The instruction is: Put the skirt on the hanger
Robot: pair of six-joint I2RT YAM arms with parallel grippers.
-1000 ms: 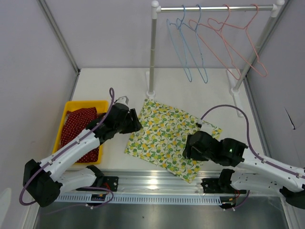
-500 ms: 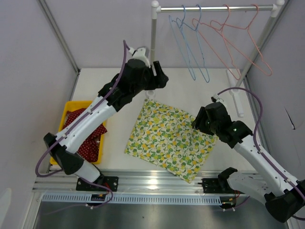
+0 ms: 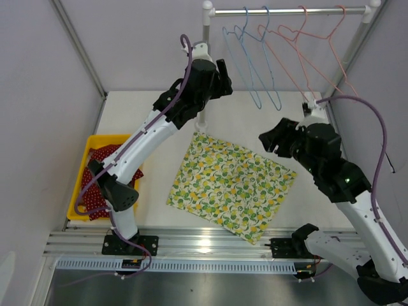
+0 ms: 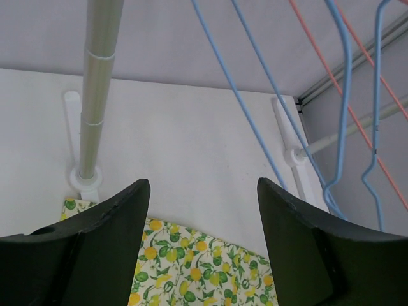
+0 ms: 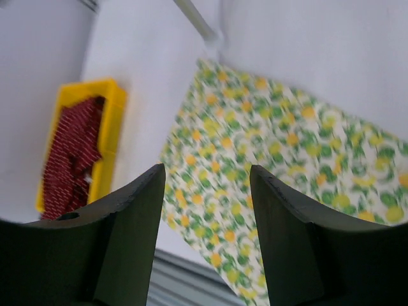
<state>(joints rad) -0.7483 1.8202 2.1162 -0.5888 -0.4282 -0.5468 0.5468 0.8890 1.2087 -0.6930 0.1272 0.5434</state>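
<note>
Looking down from the top external view, the skirt (image 3: 233, 185) lies spread flat on the counter (image 3: 159, 115) between the two arms, a lemon-printed panel set askew. One corner is near the foot of the rack post (image 3: 204, 76), and its longer edges run from there down toward the right arm's side, so the long axis slants from far-left to near-right. Which edge is the waistband I cannot tell. It looks like thin, light, limp cloth that will sag and fold as soon as it is lifted, so a pinch at two corners of one long edge would likely keep it spread for draping. The left end effector (image 3: 224, 80) is raised beside the post, jaws apart and holding nothing, close to the blue hangers (image 3: 255, 64) on the rail (image 3: 287, 11), with the pink hangers (image 3: 312, 57) further along. The right end effector (image 3: 273, 135) hovers above the skirt's far-right corner, also released and empty. A yellow bin (image 3: 115, 137) with a red cloth (image 3: 102, 172) sits at the left. From the left wrist, the left end effector (image 4: 203, 185) stands wide with only counter and the skirt's edge in view between its fingers. The skirt (image 4: 204, 268) shows below, and a blue hanger (image 4: 344, 127) hangs off to the right. From the right wrist, the right end effector (image 5: 207, 171) is parted above the skirt (image 5: 268, 146), touching nothing, and the bin (image 5: 111, 127) is visible beyond.
</note>
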